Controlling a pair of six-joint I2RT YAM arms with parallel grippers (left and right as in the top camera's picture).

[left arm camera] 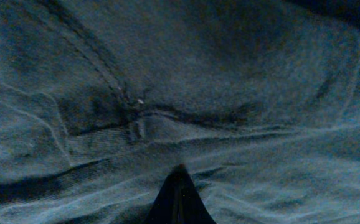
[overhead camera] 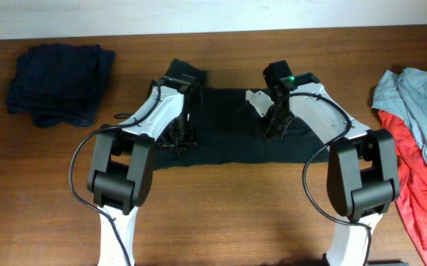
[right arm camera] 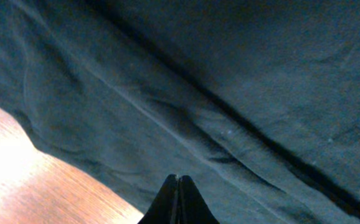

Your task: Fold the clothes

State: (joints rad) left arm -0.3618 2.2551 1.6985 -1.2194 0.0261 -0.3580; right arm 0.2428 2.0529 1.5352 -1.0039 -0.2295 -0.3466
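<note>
Dark jeans lie folded lengthwise mid-worktop (overhead camera: 221, 214), nearer the back edge. Only the overhead shows the navy pile (overhead camera: 58, 85) at the back-left corner and the grey-blue and red clothes (overhead camera: 420, 140), cut off at the right edge. Up close, the left gripper (left arm camera: 179, 190) has jaws clenched against the jeans and the right gripper is shut just above them. Can't tell if the left one has any cloth pinched. Bare wood shows between the jeans and both piles.

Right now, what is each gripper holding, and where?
The left gripper is shut on the dark jeans and pinches fabric beside a seam junction; the right gripper is shut, empty, just above them, near their edge by the table.
</note>
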